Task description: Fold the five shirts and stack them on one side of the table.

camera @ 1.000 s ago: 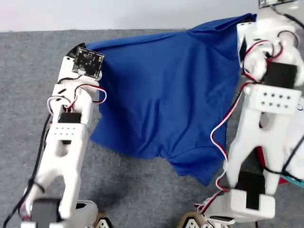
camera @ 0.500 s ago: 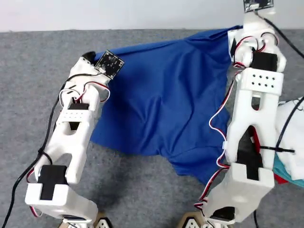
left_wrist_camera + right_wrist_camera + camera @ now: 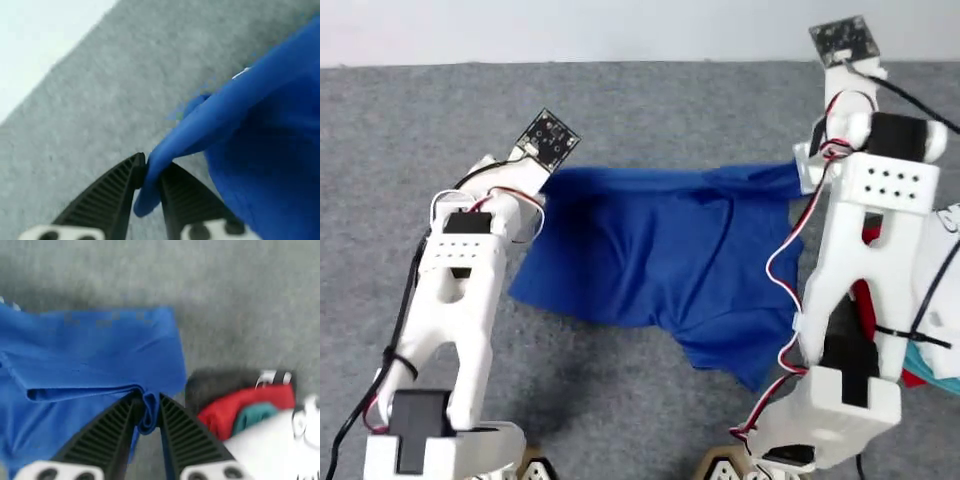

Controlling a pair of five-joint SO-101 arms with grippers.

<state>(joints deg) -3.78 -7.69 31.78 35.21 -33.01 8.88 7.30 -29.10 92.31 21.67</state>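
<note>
A blue shirt [image 3: 670,260] lies on the grey table, its far edge lifted and drawn toward the near side. My left gripper [image 3: 148,179] is shut on the shirt's [image 3: 260,130] far left corner. In the high view that gripper [image 3: 542,178] sits at the cloth's upper left edge. My right gripper [image 3: 146,416] is shut on a fold of the shirt [image 3: 90,355] at its far right corner, seen in the high view under the right arm's wrist [image 3: 820,165]. A pile of red, teal and white shirts [image 3: 250,410] lies beside the right gripper.
Bare grey carpet-like table surface [image 3: 420,120] surrounds the shirt on the left and far side. The pale back edge [image 3: 570,30] runs along the far end. The folded pile [image 3: 920,350] sits at the right edge behind the right arm.
Both grippers have pulled the shirt's far edge toward the near side, so the cloth now covers about two-thirds of the depth it did. Bare table shows behind it.
</note>
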